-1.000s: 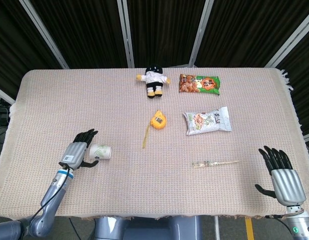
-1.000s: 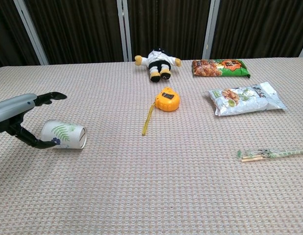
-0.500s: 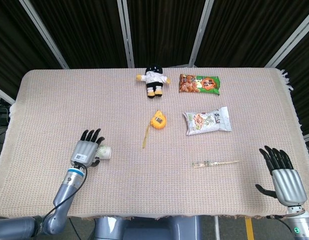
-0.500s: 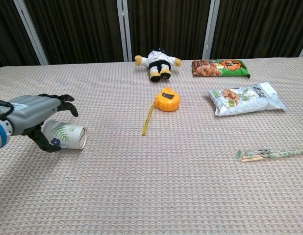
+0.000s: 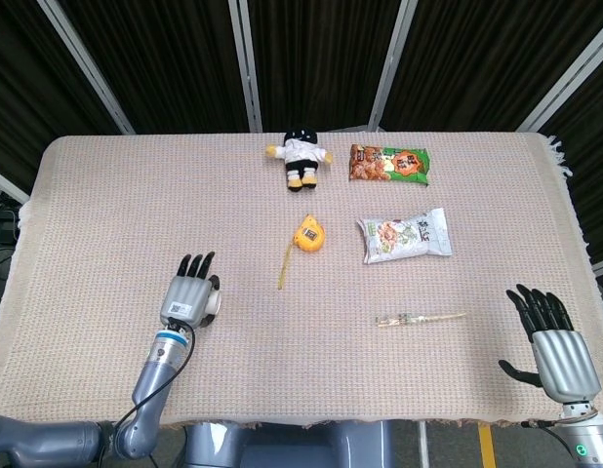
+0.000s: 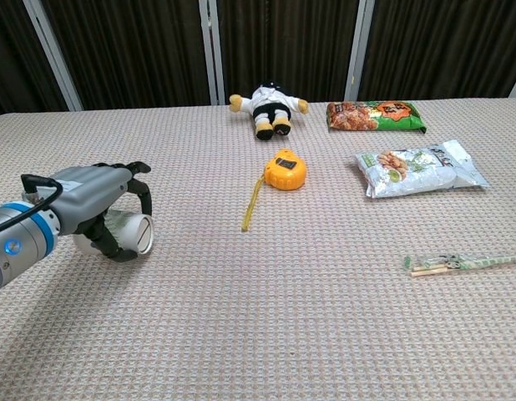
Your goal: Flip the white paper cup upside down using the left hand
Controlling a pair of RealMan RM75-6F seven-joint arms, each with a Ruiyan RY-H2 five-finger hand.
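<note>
The white paper cup (image 5: 215, 299) (image 6: 141, 234) lies on its side on the table's left part, its closed base facing right. My left hand (image 5: 187, 297) (image 6: 95, 196) covers it from the left. The fingers curl over the cup's top and the thumb wraps round its front, so it holds the cup. Most of the cup's body is hidden under the hand; only the base end and part of its printed side show. My right hand (image 5: 553, 346) rests near the front right corner with its fingers spread and nothing in it; the chest view does not show it.
A yellow tape measure (image 5: 308, 235) (image 6: 285, 170) with its tape pulled out lies mid-table. Behind it are a plush doll (image 5: 301, 156) and an orange snack bag (image 5: 389, 163). A white snack bag (image 5: 406, 235) and wrapped chopsticks (image 5: 419, 318) lie to the right.
My left hand has moved right from beside the cup to over it, and its fingers have closed round the cup. The cup has stayed on its side. The right hand has not moved.
</note>
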